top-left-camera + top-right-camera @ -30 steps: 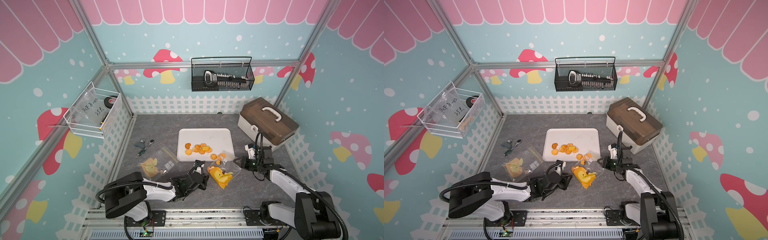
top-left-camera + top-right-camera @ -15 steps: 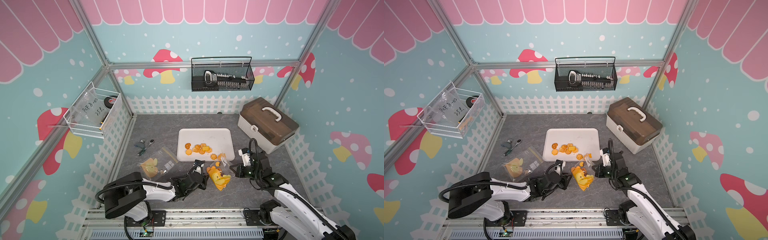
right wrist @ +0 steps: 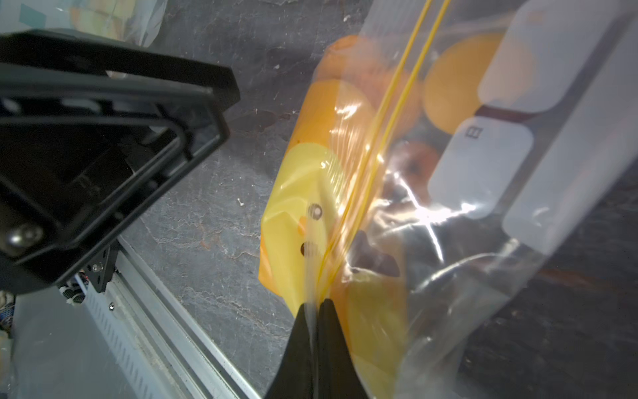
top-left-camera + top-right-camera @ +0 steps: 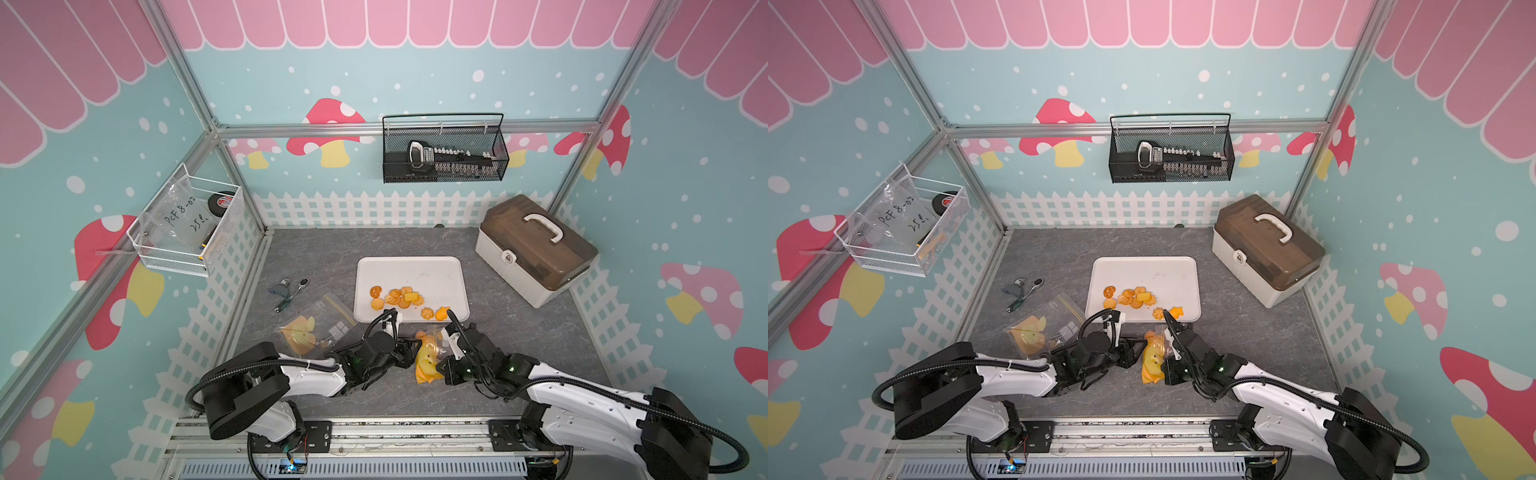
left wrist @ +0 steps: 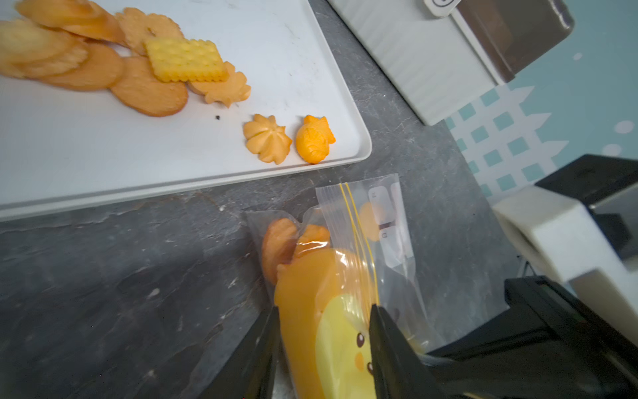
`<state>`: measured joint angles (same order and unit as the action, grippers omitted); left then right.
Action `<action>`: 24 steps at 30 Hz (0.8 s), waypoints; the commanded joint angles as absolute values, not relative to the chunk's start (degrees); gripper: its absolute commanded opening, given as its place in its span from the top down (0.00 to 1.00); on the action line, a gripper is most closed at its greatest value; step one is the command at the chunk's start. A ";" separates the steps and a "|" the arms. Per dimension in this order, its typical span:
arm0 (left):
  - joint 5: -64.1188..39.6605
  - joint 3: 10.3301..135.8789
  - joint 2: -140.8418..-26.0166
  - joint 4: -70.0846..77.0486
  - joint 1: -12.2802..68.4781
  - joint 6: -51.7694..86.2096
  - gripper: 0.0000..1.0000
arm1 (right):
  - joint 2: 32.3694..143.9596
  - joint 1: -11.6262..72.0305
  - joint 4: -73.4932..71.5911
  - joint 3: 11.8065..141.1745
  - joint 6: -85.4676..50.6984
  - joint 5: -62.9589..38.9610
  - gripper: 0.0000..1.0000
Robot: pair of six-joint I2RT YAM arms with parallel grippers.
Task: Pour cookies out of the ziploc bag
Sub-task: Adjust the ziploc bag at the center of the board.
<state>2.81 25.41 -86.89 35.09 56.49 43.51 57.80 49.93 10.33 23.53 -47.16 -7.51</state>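
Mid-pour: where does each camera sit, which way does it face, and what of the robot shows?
Top views: high above the robot's base, looking down and forward at white tray, cookies, ziploc bag; left arm and right arm show.
Left wrist: on the left arm, looking past open left gripper over the bag to the tray.
Right wrist: on the right arm, close on the bag pinched by right gripper; left gripper shows too.
All share the bag.

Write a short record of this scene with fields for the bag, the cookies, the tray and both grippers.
ziploc bag: on the table, beside the near edge of the tray
cookies: most on the tray, a few inside the bag
tray: white, flat on the table
left gripper: jaws either side of the bag, grip unclear
right gripper: shut on the bag's clear film
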 commanded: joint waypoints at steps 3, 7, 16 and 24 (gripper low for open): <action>-7.07 25.30 -96.64 49.23 55.25 48.79 0.51 | 54.32 50.22 11.97 26.21 -46.32 -4.24 0.77; -12.11 26.19 -104.84 59.44 54.42 52.23 0.53 | 51.10 50.03 19.51 29.99 -43.26 -1.94 0.63; -11.31 24.66 -105.12 61.31 53.88 51.69 0.56 | 46.31 33.30 32.30 34.00 -35.80 -5.70 0.56; -9.31 24.58 -101.24 54.65 53.88 48.82 0.56 | 54.94 30.86 26.96 35.46 -34.72 -16.96 0.55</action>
<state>-10.31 25.10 -102.56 56.82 54.06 50.06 54.81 31.11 28.99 34.59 -35.59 -11.07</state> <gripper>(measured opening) 0.442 0.446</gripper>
